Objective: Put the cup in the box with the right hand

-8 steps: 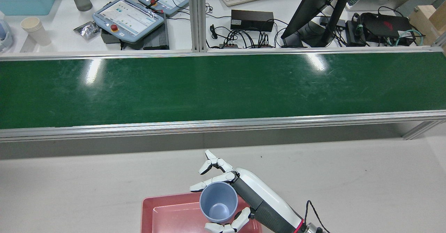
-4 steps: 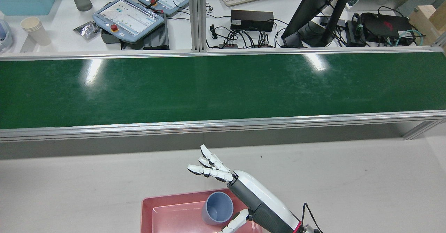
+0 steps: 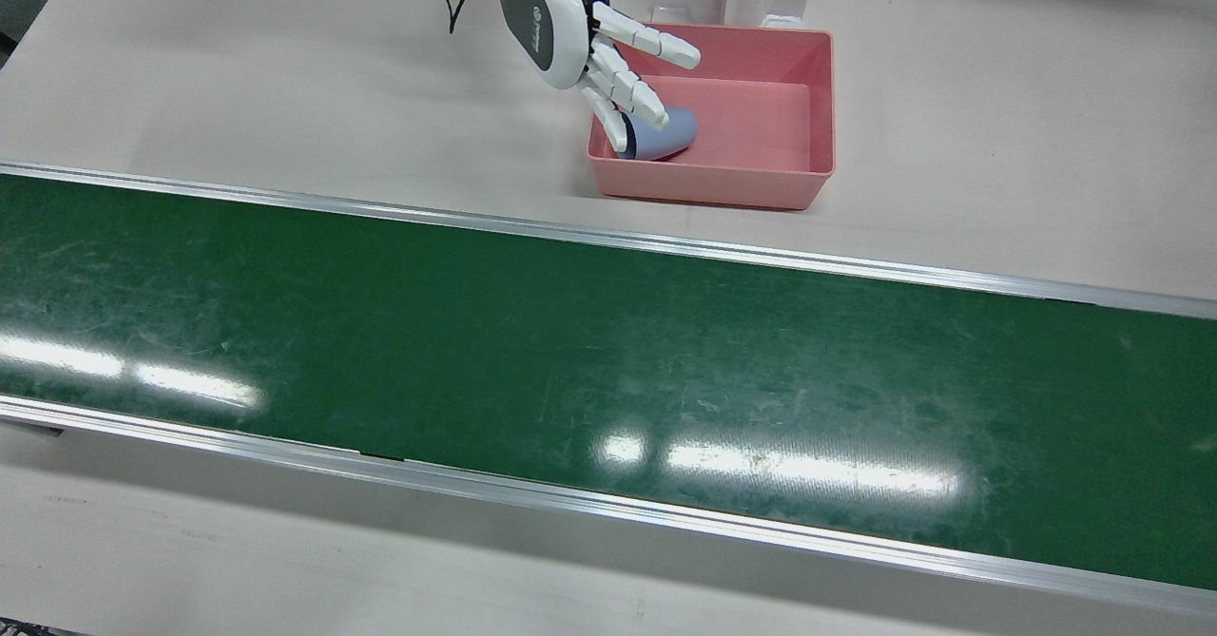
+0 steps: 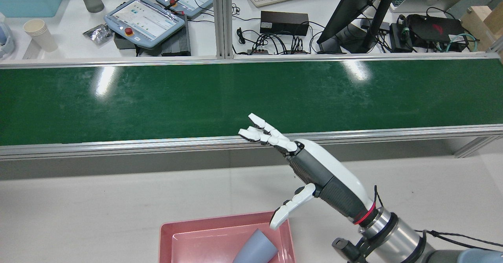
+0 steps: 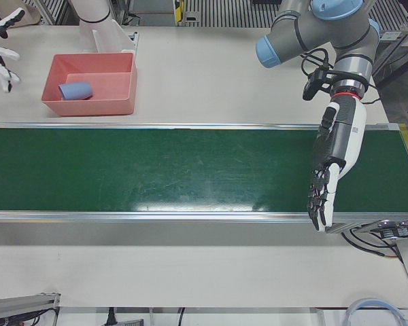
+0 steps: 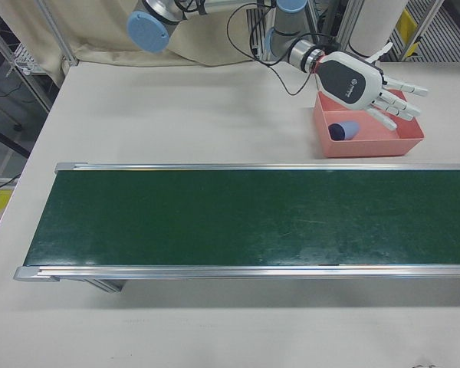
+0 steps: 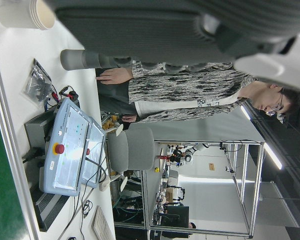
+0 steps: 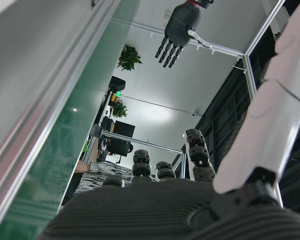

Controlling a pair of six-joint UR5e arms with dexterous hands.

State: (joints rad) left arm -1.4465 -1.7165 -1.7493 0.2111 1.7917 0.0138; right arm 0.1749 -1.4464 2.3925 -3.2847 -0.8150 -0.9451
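The blue-grey cup (image 3: 666, 134) lies on its side inside the pink box (image 3: 825, 94), against the wall nearest my right arm. It also shows in the rear view as the cup (image 4: 255, 249) in the box (image 4: 165, 235), and in the right-front view as the cup (image 6: 343, 130). My right hand (image 4: 314, 168) is open and empty, raised above the box's corner with its fingers spread toward the belt; the same hand (image 3: 585, 32) partly covers the cup from above. My left hand (image 5: 336, 153) hangs open over the far end of the belt, fingers nearly level.
The green conveyor belt (image 3: 570, 351) with metal rails runs across the table between the box and the operators' side. Behind it stand a desk with teach pendants (image 4: 143, 19), a monitor (image 4: 361, 11) and cables. A person (image 7: 190, 95) shows in the left hand view.
My right hand let go of the cup, opened, and rose up and away toward the belt. The cup tipped over and now lies on its side in the box.
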